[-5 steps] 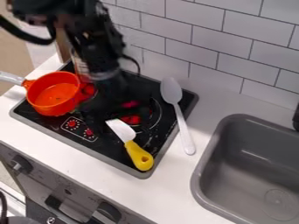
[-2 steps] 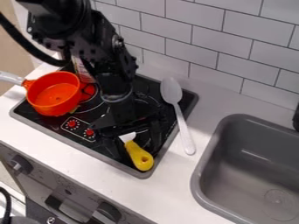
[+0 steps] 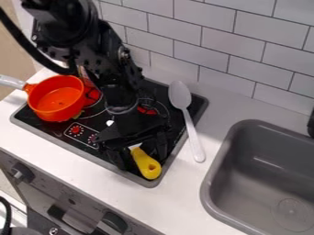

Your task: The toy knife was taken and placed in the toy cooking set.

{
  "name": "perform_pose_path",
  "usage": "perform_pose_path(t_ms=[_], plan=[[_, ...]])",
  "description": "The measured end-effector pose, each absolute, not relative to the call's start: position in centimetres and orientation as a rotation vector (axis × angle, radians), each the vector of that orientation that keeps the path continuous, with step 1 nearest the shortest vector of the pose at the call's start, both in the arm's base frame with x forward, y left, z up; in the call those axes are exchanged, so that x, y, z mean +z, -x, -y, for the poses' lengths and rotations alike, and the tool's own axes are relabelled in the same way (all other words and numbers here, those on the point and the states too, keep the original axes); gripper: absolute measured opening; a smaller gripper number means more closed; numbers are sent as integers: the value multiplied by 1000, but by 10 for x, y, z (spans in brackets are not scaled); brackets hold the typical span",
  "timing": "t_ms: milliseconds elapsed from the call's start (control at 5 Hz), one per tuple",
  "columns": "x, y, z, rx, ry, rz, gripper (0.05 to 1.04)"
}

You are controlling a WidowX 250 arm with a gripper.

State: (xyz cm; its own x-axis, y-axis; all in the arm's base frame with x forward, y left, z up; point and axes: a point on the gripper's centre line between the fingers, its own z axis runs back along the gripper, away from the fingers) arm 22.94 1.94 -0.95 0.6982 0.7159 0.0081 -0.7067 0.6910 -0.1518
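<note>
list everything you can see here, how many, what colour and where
toy knife: 1, yellow handle and white blade, front right of the cooktop, blade partly hidden
saucepan: 1, orange-red, grey-white handle, left of the cooktop
spoon: 1, light grey, from the cooktop's right side onto the counter
cooktop: 1, black with grey rim and red markings, left half
sink: 1, grey, right
counter: 1, white, around cooktop and sink
knobs: at least 2, black, stove front
tiled wall: 1, white, behind the counter
unclear item: 1, black, right edge
gripper: 1, black, open, fingers either side of the knife
arm: 1, black, upper left, with a black cable
</note>
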Motion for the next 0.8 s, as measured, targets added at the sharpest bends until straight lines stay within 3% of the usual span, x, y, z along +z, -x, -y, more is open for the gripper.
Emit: perform_pose_path(t_ms=[400, 600, 800], plan=[[-10, -227, -24, 796, 195, 78, 435], [-10, -221, -26, 760, 216, 57, 300], [1, -213, -25, 711, 225, 30, 298]])
